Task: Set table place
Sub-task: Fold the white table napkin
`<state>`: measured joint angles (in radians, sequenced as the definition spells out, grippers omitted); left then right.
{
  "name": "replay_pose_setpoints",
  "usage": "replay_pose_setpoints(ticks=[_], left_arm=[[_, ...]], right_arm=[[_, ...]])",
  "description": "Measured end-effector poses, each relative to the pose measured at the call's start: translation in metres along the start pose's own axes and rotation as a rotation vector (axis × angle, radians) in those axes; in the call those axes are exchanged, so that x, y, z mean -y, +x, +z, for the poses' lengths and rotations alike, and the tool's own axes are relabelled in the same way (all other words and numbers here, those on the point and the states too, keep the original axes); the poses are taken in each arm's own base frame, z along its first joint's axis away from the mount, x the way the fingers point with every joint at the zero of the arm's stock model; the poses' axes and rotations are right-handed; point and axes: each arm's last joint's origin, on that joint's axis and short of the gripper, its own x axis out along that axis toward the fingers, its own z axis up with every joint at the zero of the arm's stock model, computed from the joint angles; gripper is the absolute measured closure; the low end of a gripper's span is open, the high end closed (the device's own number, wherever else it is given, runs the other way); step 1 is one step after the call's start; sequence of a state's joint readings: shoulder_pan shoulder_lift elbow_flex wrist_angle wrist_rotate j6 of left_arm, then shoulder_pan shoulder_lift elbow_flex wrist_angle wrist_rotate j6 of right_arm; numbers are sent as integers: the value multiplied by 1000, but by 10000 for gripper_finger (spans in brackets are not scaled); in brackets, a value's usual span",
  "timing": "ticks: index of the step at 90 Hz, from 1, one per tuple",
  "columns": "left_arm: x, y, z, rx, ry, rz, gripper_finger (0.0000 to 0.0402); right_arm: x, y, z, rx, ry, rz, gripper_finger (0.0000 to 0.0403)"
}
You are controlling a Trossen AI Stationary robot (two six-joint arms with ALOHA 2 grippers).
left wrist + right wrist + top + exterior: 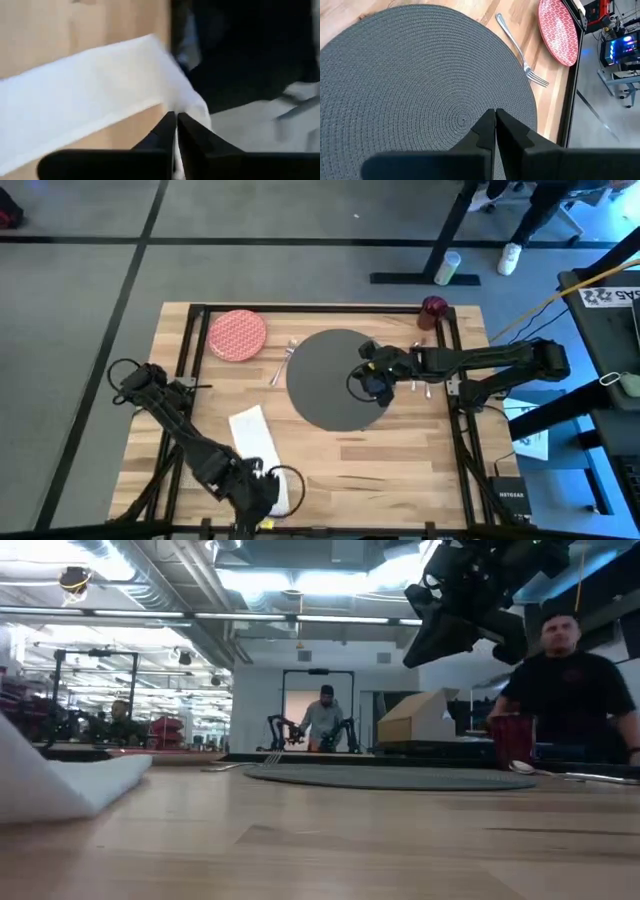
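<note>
**A:** How far along was the setting?

**B:** Only the big dark grey round woven mat (335, 380) lay mid-table. The red patterned plate (237, 335) sat at its ten o'clock and the silver fork (520, 52) beside it, both unplaced. My right gripper (495, 122) hovered above the mat, fingers together, empty; my left gripper (176, 131) pinched the white napkin (85, 95) at seven o'clock.

**A:** Any writing?

**B:** None I could read.

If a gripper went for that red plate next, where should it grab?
Likely the rim. The plate lies flat on the table, so only its raised edge gives the fingers something to close on. Come from above on the side facing the mat, taking care of the fork lying between them.
</note>
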<state>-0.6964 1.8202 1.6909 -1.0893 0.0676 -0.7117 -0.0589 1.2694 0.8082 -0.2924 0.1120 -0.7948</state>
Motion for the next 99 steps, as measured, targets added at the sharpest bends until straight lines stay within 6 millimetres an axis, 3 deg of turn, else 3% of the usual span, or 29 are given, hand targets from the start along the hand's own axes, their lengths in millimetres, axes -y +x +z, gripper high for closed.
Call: replay_pose_setpoints(ticks=[24, 53, 86, 99], left_arm=[[-46, -6, 12, -131, 37, 148, 401], [-86, -15, 17, -209, -48, 351, 401], [-99, -16, 28, -128, -137, 385, 401], [-96, -1, 34, -80, -54, 282, 394]], right_arm=[[0, 0, 0, 0, 0, 0, 403], [0, 0, 0, -1, 0, 1, 403], [-1, 0, 1, 44, 1, 46, 403], [-2, 0, 2, 74, 1, 76, 403]])
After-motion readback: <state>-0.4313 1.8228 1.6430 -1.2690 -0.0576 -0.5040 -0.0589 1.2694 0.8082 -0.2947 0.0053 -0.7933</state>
